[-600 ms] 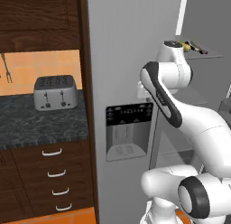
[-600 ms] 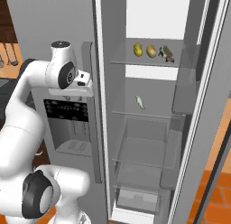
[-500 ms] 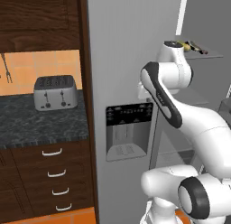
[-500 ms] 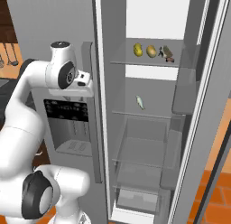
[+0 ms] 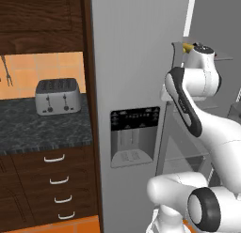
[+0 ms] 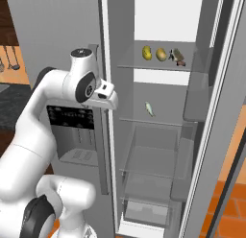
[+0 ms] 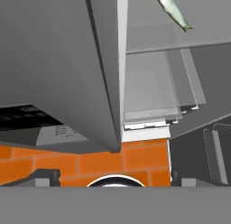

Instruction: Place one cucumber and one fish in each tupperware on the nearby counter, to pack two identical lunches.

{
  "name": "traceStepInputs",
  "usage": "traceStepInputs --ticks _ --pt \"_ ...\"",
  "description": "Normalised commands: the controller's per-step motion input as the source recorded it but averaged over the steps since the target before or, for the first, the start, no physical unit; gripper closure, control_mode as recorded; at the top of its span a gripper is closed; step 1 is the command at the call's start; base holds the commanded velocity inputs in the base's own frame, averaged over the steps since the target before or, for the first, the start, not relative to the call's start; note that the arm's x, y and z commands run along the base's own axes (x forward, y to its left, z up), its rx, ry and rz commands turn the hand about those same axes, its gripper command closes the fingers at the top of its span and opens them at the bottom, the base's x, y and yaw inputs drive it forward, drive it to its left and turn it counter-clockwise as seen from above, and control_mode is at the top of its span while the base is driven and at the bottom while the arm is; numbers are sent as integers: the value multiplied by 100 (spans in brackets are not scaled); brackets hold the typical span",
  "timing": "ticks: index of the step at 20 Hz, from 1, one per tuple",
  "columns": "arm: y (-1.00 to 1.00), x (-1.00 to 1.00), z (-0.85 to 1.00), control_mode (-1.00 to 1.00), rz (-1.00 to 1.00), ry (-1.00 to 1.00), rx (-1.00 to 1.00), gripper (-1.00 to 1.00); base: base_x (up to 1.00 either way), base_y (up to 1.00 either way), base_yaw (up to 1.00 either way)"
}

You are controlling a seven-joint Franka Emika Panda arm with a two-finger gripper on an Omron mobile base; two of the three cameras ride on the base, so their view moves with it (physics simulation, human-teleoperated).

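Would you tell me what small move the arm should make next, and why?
Probably swing the hand right, into the open fridge, toward the fish on the middle shelf. The fish lies alone there, nothing is held, and in the right base view the hand is outside the compartment, level with that shelf.

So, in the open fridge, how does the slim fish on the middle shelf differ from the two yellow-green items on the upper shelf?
The fish is slim and silvery grey-green; the two yellow-green items are short, plump and rounded. The fish lies alone on the middle shelf, while the two items sit side by side one shelf higher, next to a darker object. Both kinds rest on glass shelves, untouched by the arm.
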Motion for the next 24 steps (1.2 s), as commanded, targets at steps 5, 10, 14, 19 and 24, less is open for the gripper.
traceStepInputs --ticks 5,10,14,19,24 --pt "-32 -2 1 -100 -1 -9 0 -100 0 0 0" --pt "-100 5 3 -100 -15 -18 1 -100 0 0 0" --pt "-91 21 55 -100 -22 -9 10 -100 0 0 0" --pt "-62 1 94 -100 -20 -31 2 -100 0 0 0" --pt "-59 23 83 -100 -7 -27 0 -100 0 0 0"
